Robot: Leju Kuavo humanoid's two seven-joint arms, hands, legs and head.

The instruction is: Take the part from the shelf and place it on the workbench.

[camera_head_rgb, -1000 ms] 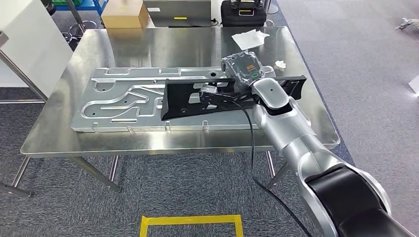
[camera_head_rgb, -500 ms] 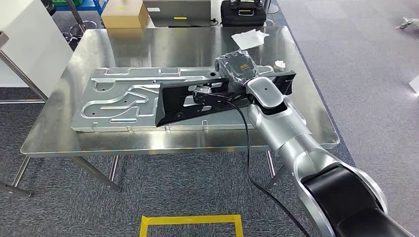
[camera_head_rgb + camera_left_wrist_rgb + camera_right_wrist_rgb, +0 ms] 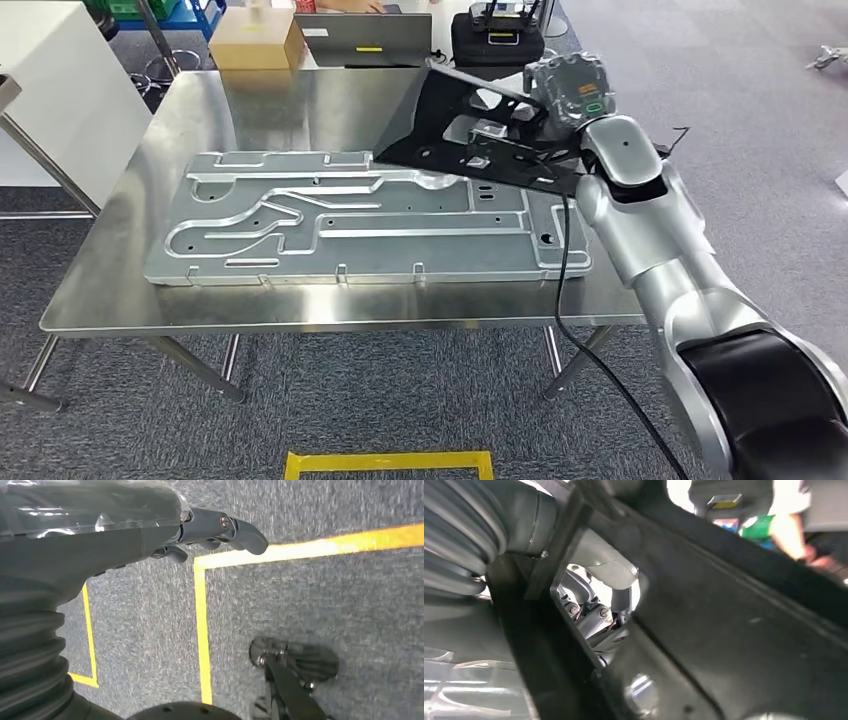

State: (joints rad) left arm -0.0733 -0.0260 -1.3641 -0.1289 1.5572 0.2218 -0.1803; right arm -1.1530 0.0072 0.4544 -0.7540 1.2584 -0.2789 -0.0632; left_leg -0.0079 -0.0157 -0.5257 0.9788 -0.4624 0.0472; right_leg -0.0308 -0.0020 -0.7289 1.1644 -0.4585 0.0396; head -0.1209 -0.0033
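My right hand (image 3: pixel 497 131) grips a flat black part (image 3: pixel 425 120) with cut-outs and holds it tilted in the air over the far right of the steel workbench (image 3: pixel 300 105). The part hangs just beyond the far edge of a large stamped metal plate (image 3: pixel 350 225) lying on the bench. Up close, the black part (image 3: pixel 734 630) fills the right wrist view, with my fingers (image 3: pixel 594 617) showing through one of its openings. My left hand (image 3: pixel 100 535) hangs over the grey carpet with nothing in it, its fingers loosely apart.
A cardboard box (image 3: pixel 255 42), a laptop (image 3: pixel 365 38) and a black case (image 3: pixel 495 35) line the far edge of the bench. A white cabinet (image 3: pixel 50 90) stands at left. A black cable (image 3: pixel 560 290) hangs from my right arm. Yellow floor tape (image 3: pixel 385 462) lies in front.
My right hand has lifted the black part off the metal plate and swung it up and away to the far right of the bench. The view has shifted slightly.
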